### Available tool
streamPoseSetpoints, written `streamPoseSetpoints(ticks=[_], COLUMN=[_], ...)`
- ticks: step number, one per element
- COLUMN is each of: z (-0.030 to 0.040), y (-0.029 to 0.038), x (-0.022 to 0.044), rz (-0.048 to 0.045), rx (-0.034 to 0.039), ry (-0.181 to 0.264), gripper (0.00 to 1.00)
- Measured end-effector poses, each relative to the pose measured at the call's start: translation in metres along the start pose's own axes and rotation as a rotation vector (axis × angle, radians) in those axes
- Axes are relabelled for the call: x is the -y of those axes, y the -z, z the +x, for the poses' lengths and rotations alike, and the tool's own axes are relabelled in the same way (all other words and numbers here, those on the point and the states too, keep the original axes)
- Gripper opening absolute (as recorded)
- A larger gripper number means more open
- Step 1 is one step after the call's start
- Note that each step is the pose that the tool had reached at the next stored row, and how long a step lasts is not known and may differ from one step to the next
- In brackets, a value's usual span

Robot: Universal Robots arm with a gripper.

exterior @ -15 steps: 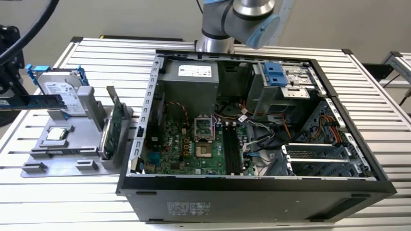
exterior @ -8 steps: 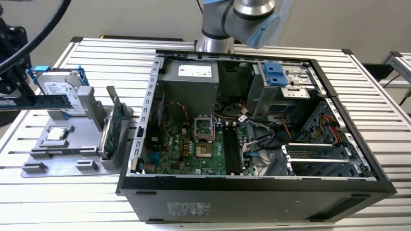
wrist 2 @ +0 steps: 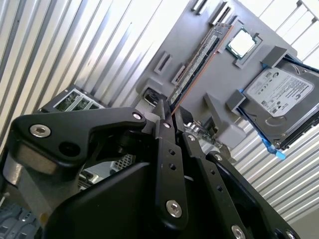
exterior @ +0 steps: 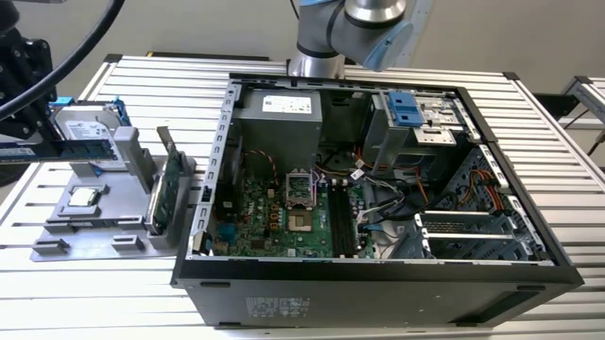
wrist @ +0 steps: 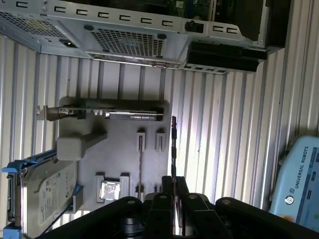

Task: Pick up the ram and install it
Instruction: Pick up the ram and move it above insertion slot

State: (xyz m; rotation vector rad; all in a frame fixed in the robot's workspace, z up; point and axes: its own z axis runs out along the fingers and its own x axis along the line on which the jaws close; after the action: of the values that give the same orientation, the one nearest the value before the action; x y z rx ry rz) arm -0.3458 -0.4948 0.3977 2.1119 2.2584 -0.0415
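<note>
The ram [exterior: 66, 149] is a thin dark blue-black stick held level over the left part of the grey holder plate [exterior: 95, 219], in front of the hard drive. My gripper [exterior: 24, 142] is shut on the middle of it at the exterior view's left edge. In both wrist views the ram [wrist 2: 199, 62] [wrist: 173, 142] shows edge-on, sticking straight out from between the black fingers [wrist 2: 162, 124] [wrist: 162, 201]. The motherboard's long black memory slots [exterior: 341, 221] lie inside the open computer case [exterior: 378, 273], to the exterior view's right of the gripper.
On the holder plate sit a silver hard drive with blue rails [exterior: 90, 127], a processor chip [exterior: 83, 197] and an upright green card [exterior: 170, 195]. The case's left wall [exterior: 219, 156] rises between the plate and the motherboard. The arm's base [exterior: 355, 28] stands behind the case.
</note>
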Motion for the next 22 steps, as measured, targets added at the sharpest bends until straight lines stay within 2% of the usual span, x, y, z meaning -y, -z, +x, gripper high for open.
streamPoseSetpoints(ticks=[22], z=[-0.002], y=[-0.0005], x=[-0.03], rz=[0.0002], rx=[0.0], ry=[0.0], gripper=[0.0])
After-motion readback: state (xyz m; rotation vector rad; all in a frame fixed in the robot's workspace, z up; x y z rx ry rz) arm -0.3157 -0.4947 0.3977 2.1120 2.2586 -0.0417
